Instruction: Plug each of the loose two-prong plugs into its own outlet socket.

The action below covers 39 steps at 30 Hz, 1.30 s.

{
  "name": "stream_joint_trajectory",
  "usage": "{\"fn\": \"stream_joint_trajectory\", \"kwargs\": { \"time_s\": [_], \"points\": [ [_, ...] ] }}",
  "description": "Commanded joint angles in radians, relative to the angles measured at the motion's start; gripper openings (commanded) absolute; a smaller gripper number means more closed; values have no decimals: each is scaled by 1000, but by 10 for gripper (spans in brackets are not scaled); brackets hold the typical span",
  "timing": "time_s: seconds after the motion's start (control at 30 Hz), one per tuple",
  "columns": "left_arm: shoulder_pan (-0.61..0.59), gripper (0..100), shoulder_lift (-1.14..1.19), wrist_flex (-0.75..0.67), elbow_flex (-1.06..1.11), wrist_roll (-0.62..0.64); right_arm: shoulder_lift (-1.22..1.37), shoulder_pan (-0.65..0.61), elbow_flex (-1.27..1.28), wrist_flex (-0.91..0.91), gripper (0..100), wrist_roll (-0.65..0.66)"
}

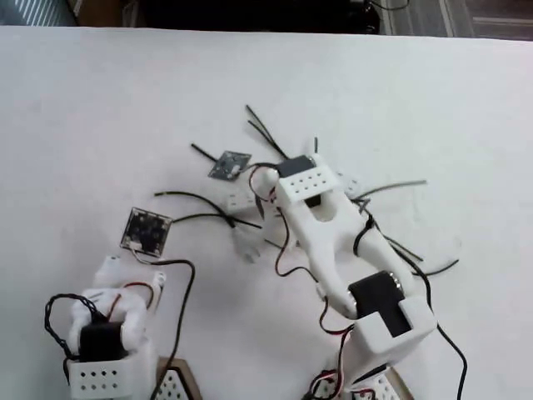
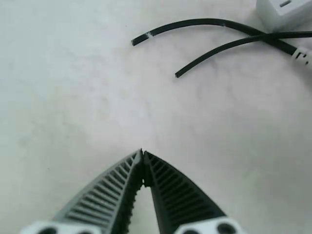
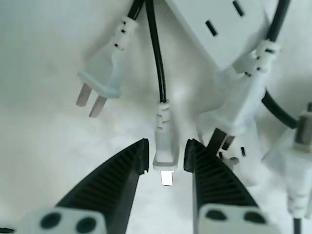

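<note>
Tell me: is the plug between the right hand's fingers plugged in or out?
Out. The plug lies loose, prongs bare, inside the open right hand.

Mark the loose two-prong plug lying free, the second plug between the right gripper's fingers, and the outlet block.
loose two-prong plug [image 3: 101,68], right wrist view, white body behind the prongs.
second plug [image 3: 165,139], right wrist view, white body.
outlet block [image 3: 222,29], right wrist view, slotted face.

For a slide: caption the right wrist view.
Open right gripper straddles a white plug, another loose plug and a socket block beyond.
</note>
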Motion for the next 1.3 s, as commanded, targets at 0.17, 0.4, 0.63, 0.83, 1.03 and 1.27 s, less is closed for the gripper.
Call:
{"fn": "stream_joint_trajectory", "kwargs": {
  "time_s": [0.17,0.4,0.63,0.83,1.03,1.27],
  "points": [
    [-10,24,-8,-23,-9,-9,41,8,14,-28,130,8],
    [-10,24,-8,-23,-9,-9,145,16,-83,10,111,3],
    [-10,24,-8,-23,-9,-9,139,-7,-103,13,39,2],
    [-10,24,-8,-23,-9,-9,145,-7,-106,27,124,0],
    [-10,24,-8,-23,-9,-9,114,-7,-110,36,70,0],
    [-10,24,-8,-23,-9,-9,107,-1,-107,44,70,0]
  ]
}}
